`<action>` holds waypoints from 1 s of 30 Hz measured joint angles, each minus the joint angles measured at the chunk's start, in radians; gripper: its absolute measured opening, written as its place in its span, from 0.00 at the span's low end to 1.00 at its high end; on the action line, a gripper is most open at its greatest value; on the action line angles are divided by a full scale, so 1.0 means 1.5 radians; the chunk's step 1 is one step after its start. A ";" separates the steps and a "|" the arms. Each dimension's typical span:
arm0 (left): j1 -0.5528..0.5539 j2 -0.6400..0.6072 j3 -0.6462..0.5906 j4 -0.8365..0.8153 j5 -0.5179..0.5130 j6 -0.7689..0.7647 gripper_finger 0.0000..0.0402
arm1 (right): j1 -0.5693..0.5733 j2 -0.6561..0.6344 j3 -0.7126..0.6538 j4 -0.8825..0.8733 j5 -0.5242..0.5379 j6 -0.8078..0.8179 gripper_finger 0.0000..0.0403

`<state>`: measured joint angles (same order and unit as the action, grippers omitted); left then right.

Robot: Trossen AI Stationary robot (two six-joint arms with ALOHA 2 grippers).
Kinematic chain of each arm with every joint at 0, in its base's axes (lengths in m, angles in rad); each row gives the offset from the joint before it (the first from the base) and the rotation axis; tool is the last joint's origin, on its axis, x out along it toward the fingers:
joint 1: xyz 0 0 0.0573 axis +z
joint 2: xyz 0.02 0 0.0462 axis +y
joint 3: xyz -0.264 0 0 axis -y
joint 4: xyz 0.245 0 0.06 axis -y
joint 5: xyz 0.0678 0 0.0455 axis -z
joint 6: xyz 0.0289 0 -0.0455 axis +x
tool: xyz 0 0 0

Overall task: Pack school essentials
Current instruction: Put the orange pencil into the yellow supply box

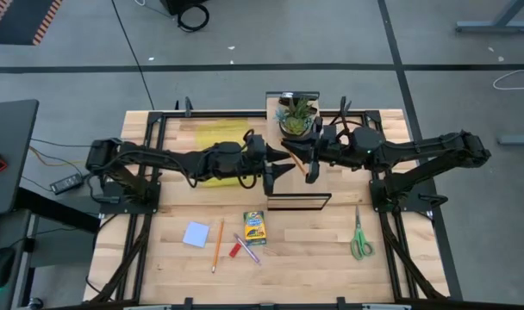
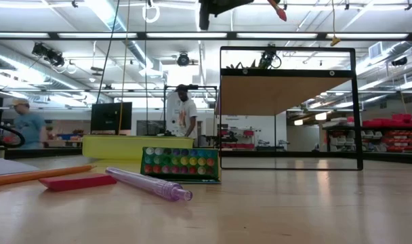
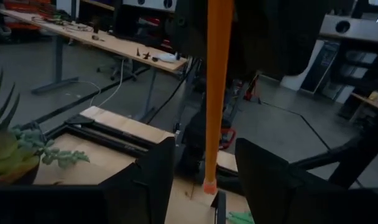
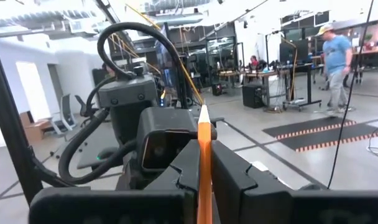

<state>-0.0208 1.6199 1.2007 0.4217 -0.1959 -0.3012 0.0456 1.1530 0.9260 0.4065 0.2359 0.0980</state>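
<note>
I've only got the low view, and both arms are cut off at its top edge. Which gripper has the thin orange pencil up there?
Observer: The right gripper is shut on the thin orange pencil; its wrist view shows the fingers clamped around it.
Operator: And the left one?
Observer: The left gripper is open, with a finger on each side of that pencil and a gap showing on both sides.
Operator: I can't find the scissors anywhere.
Observer: The green-handled scissors lie flat on the table on the right arm's side, to the right of the light wooden board with a black edge.
</note>
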 joint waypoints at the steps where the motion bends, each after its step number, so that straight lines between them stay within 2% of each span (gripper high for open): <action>1: 0.001 0.001 0.002 0.002 0.000 0.000 0.44 | 0.000 0.000 0.000 0.004 0.000 -0.003 0.09; 10: 0.005 0.000 0.003 0.063 -0.001 -0.001 0.39 | 0.000 0.000 0.000 0.031 0.000 -0.031 0.09; 30: 0.005 0.000 0.003 0.078 -0.001 -0.001 0.20 | 0.001 0.000 0.000 0.032 -0.023 -0.038 0.09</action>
<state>-0.0139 1.6196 1.2053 0.5381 -0.1970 -0.3025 0.0463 1.1526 0.9259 0.4545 0.2008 0.0405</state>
